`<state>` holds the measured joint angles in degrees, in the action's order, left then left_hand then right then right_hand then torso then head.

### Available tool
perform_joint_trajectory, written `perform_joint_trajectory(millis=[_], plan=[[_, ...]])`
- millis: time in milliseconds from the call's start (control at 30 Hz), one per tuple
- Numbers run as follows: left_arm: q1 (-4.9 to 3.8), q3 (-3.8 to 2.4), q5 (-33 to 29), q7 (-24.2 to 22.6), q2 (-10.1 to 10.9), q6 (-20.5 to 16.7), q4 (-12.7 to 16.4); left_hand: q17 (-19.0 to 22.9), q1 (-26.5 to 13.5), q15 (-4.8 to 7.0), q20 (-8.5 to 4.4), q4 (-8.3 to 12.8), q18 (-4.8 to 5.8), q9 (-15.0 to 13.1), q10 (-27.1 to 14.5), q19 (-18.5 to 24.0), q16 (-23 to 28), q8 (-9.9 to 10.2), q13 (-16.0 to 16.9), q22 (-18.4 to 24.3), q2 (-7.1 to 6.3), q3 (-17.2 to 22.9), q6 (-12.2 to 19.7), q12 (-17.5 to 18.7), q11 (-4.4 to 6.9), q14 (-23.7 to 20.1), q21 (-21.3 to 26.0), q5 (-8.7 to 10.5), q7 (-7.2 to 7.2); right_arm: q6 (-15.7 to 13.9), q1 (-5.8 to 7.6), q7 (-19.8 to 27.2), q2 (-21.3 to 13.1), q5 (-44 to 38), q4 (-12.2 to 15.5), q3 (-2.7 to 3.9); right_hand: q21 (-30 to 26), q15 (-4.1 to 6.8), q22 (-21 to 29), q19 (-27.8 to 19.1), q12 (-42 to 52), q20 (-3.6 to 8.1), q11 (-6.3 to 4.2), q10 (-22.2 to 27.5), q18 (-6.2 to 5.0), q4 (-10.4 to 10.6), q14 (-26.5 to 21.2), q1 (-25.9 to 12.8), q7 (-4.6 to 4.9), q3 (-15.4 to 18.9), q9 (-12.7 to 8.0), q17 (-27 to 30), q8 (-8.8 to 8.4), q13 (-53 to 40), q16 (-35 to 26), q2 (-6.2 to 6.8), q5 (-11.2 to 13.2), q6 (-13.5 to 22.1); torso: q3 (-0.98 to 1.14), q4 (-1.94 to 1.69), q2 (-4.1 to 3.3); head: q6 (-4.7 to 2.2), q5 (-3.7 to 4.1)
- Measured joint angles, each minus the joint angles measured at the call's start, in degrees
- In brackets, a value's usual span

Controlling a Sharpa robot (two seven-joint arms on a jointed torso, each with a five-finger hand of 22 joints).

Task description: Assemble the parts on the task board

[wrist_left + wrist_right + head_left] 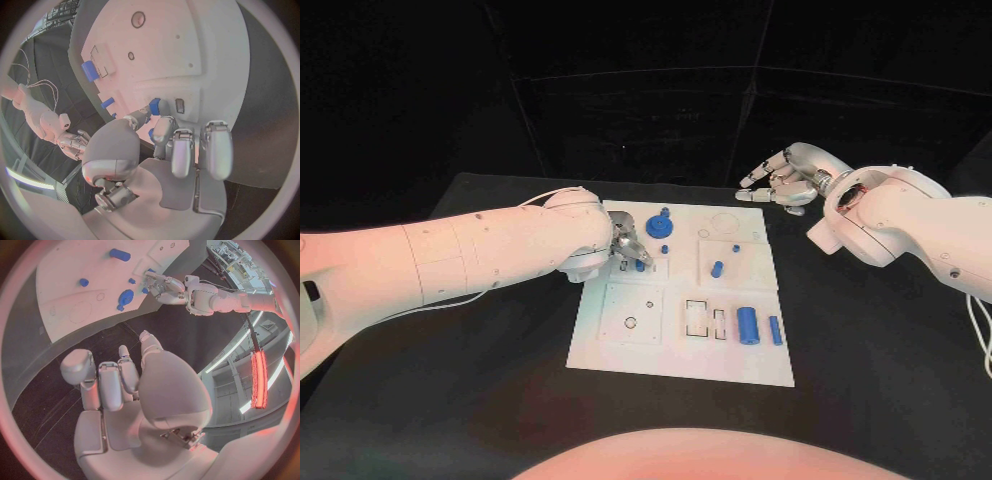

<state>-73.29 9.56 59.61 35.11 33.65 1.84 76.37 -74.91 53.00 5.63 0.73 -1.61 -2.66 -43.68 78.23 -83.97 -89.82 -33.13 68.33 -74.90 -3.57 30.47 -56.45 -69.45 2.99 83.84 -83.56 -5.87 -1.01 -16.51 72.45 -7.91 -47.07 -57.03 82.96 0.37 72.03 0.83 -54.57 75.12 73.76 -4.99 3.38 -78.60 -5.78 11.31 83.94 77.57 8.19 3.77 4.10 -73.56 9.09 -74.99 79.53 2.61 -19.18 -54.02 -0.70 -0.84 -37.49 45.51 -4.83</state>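
The white task board point(678, 345) lies in the middle of the black table point(473, 400). The left robot hand point(626, 250) sits over the board's left side and pinches a small blue part point(640, 265) between thumb and a finger, a little above the board's surface. Just beyond that hand stands a round blue piece point(661, 222); a small blue peg point(717, 268) lies near the board's middle, and two blue cylinders point(757, 325) lie side by side toward the near right corner.

The left wrist view shows the pinch closely: the blue part point(154, 106) sits at the fingertips, beside a small rectangular slot point(179, 105) in the board.

The right robot hand point(783, 183) hovers off the board's far right corner, fingers loosely curled, holding nothing; its wrist view shows bare table under the fingers point(109, 385).
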Motion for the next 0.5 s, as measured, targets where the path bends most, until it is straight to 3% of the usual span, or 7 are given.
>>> perform_joint_trajectory(millis=[367, 500], plan=[[0.00, 0.01, -0.12, 0.13, 0.05, 0.16, -0.30, 0.00, -3.41, 0.20, -0.18, -2.98, 0.00, -0.82, 0.20, -0.18, 0.00, -0.45, 0.29, 0.00, -1.10, -7.62, -0.48, -0.22, -0.22, 0.20, -0.15, 0.32, 0.09, 0.01, 0.00, 0.04, 0.12, 0.00, -0.30, 0.00, -0.32, 0.00, 0.16, -0.08, -0.23, 0.08, 0.00, 0.00, 0.00, 0.34, 0.00, 0.00, 0.00, 0.34, -0.04, 0.04, 0.00, 0.00, 0.00, 0.00, 0.00, 0.00, -0.02, 0.00, 0.02, 0.08, 0.18], [0.00, 0.01, -0.14, 0.15, 0.12, 0.05, -0.28, 0.00, -3.70, 0.20, -0.39, -4.02, 0.00, -1.09, 0.20, 0.02, 0.00, -0.45, 0.29, 0.00, -0.89, -11.00, -0.48, -0.22, -0.22, 0.20, -0.15, 0.72, 0.09, 0.01, 0.00, 0.06, 0.13, 0.00, -0.49, 0.00, -0.32, 0.00, 0.28, -0.08, -0.23, 0.08, 0.00, 0.00, 0.00, 0.50, 0.00, 0.00, 0.00, 0.50, -0.04, 0.04, 0.00, 0.00, 0.00, 0.00, 0.00, 0.00, -0.04, -0.03, 0.02, 0.04, 0.21]])
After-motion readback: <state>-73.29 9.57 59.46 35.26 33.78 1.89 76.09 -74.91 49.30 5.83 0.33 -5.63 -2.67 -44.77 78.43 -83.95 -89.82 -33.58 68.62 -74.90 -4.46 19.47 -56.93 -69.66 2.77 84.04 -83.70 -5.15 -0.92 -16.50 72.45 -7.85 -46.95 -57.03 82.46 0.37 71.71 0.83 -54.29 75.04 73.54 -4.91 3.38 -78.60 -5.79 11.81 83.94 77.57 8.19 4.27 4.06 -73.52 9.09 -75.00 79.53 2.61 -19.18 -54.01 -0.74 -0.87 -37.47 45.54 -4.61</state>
